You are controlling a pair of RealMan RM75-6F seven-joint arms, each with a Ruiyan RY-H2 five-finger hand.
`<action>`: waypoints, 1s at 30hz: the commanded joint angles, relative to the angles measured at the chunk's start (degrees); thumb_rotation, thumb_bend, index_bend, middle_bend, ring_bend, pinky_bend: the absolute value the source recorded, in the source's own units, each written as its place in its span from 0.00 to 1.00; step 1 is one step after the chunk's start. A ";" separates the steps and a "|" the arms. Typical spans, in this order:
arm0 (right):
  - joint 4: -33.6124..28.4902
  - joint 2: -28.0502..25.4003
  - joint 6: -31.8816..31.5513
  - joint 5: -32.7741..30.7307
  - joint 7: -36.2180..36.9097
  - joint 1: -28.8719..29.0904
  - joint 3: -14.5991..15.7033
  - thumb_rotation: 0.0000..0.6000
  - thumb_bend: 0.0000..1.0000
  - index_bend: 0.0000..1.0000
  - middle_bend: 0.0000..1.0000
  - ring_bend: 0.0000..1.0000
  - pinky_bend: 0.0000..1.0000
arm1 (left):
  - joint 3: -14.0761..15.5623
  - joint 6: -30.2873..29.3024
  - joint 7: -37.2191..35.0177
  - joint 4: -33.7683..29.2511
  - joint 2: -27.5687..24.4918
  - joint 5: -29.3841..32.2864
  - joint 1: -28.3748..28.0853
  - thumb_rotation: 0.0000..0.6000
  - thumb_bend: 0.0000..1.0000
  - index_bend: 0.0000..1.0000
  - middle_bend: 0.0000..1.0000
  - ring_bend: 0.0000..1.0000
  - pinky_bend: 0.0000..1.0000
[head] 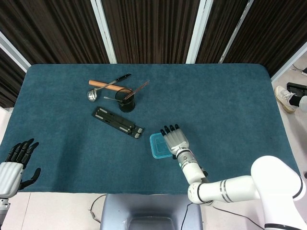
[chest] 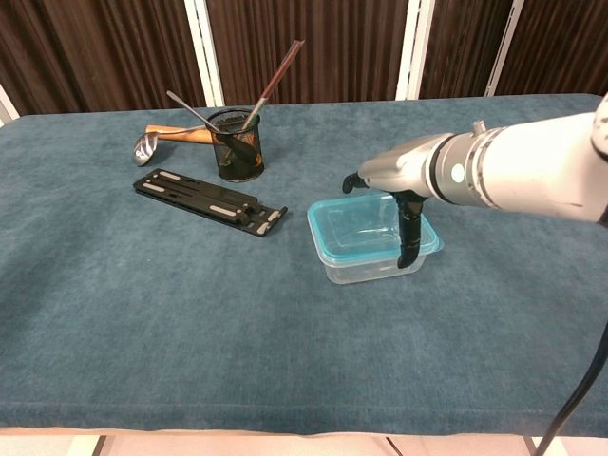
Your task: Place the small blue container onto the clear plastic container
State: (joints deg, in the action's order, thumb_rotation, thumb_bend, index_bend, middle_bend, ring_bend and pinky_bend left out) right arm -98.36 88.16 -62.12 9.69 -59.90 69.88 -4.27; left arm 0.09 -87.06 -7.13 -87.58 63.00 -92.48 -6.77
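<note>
Apparently done — small blue-rimmed container [chest: 366, 224] nested on clear plastic container [chest: 376, 267], touching. Right hand [chest: 394, 180] hovering above, fingers spread, gripping nothing; left hand [head: 14, 165] open, idle — only withdrawal left.

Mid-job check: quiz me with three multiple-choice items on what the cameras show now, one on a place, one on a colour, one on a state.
1. Where is the right hand?
A. over the clear plastic container
B. over the black pen cup
C. off the table's edge

2. What colour is the rim of the clear plastic container?
A. red
B. light blue
C. yellow

3. What is the left hand doing?
A. gripping the ladle
B. pressing on the black hinged bracket
C. holding nothing, fingers apart

Answers:
1. A: the right hand hangs above the clear plastic container, a finger reaching down its right side.
2. B: the chest view shows a light blue rim.
3. C: the left hand sits at the table's near left corner, far from every object.
</note>
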 commanded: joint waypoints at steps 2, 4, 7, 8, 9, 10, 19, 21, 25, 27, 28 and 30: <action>-1.56 -1.64 -0.11 0.69 0.67 -0.29 -0.47 1.00 0.13 0.05 0.13 0.08 0.19 | -0.01 -0.11 -0.10 0.00 -0.04 -0.03 0.04 1.00 0.41 0.00 0.00 0.00 0.08; -3.07 -3.04 -0.21 1.06 1.02 -0.36 -0.83 1.00 0.13 0.05 0.12 0.08 0.18 | -0.01 -0.19 -0.15 0.01 -0.05 -0.03 0.09 1.00 0.41 0.00 0.00 0.00 0.08; -5.56 -5.42 0.27 1.74 2.15 -0.61 -1.57 1.00 0.13 0.09 0.11 0.06 0.17 | 0.01 -0.24 -0.09 0.00 -0.06 -0.08 0.12 1.00 0.41 0.00 0.00 0.00 0.08; -6.10 -6.12 0.49 1.79 2.32 -0.61 -1.68 1.00 0.13 0.11 0.10 0.05 0.16 | 0.03 -0.25 -0.06 -0.01 -0.06 -0.11 0.14 1.00 0.41 0.00 0.00 0.00 0.08; -6.53 -6.70 0.65 1.88 2.45 -0.55 -1.79 1.00 0.13 0.12 0.10 0.04 0.15 | 0.06 -0.26 -0.04 -0.01 -0.06 -0.14 0.15 1.00 0.41 0.00 0.00 0.00 0.08; -6.94 -7.28 0.81 2.02 2.64 -0.51 -1.89 1.00 0.13 0.13 0.09 0.03 0.14 | 0.07 -0.26 -0.04 -0.03 -0.07 -0.16 0.16 1.00 0.41 0.00 0.00 0.00 0.08; -4.40 -5.38 1.89 1.89 5.08 0.01 -2.90 1.00 0.13 0.35 0.08 0.00 0.13 | 0.06 0.12 0.31 -0.15 0.00 -0.07 0.00 1.00 0.41 0.00 0.00 0.00 0.08; -3.27 -4.02 1.96 1.11 4.71 0.70 -3.04 1.00 0.13 0.36 0.08 0.00 0.13 | 0.02 0.14 0.27 -0.10 0.00 0.01 -0.01 1.00 0.41 0.00 0.00 0.00 0.08; -1.68 -1.70 1.50 -0.11 3.39 2.20 -3.32 1.00 0.13 0.37 0.08 0.00 0.13 | -0.05 0.30 0.10 0.04 -0.01 0.18 -0.08 1.00 0.41 0.00 0.00 0.00 0.08; -1.39 -0.85 1.21 -0.37 2.78 2.83 -3.42 1.00 0.13 0.37 0.08 0.00 0.13 | -0.05 0.42 -0.04 0.11 -0.04 0.23 -0.13 1.00 0.41 0.00 0.00 0.00 0.08; -1.22 -0.45 0.92 -0.46 2.39 3.13 -3.37 1.00 0.13 0.37 0.08 0.00 0.13 | -0.06 0.45 -0.13 0.13 -0.06 0.24 -0.14 1.00 0.41 0.00 0.00 0.00 0.08; -1.04 0.04 0.47 -0.81 1.90 3.47 -3.32 1.00 0.13 0.38 0.08 0.00 0.13 | -0.07 0.44 -0.27 0.16 -0.08 0.26 -0.14 1.00 0.41 0.00 0.00 0.00 0.08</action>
State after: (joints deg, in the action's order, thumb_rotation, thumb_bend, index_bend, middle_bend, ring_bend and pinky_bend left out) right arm -99.53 88.00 -61.46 9.06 -57.80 73.21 -7.61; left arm 0.02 -86.62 -7.38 -87.43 62.93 -92.23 -6.92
